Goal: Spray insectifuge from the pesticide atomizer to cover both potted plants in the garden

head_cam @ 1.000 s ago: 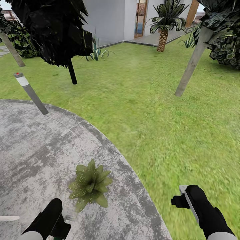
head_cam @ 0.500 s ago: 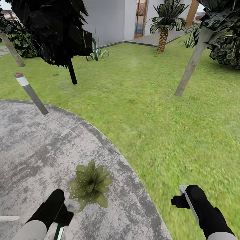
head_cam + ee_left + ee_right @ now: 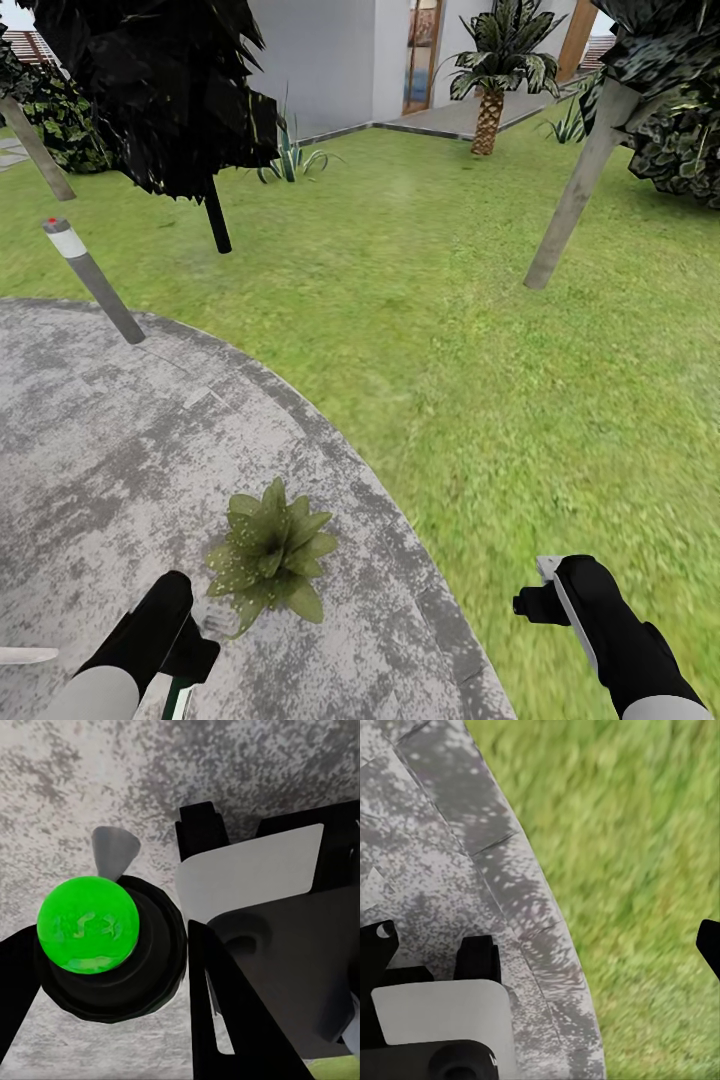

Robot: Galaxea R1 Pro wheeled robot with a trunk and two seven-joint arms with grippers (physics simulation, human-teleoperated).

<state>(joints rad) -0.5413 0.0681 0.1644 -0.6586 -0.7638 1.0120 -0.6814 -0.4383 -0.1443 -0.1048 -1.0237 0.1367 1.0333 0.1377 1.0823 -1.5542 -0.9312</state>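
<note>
Atomizer: the pesticide atomizer (image 3: 109,945) sits in the left gripper (image 3: 185,645), its fingers (image 3: 247,881) clamped on the bottle; the left wrist view looks down on a bright green dome inside a black round top, with a pale nozzle (image 3: 114,851) poking out towards the stone.
Plant in reach: one potted plant (image 3: 270,560) stands on the grey stone patio (image 3: 90,450), just ahead of the left fingers but clear of them.
Right side: the right gripper (image 3: 545,590) hangs over the lawn (image 3: 480,330) beside the patio edge, carrying nothing; its fingers stand wide apart.
Done: picking up looks finished.
Left: spraying seems to be at the first plant; I see no mist or wet sheen, so coverage cannot be judged. The second plant remains to be done.
Hard to tell: the plant's pot is hidden under its leaves; the bottle's body and label are mostly cut off at the head view's lower edge.
</note>
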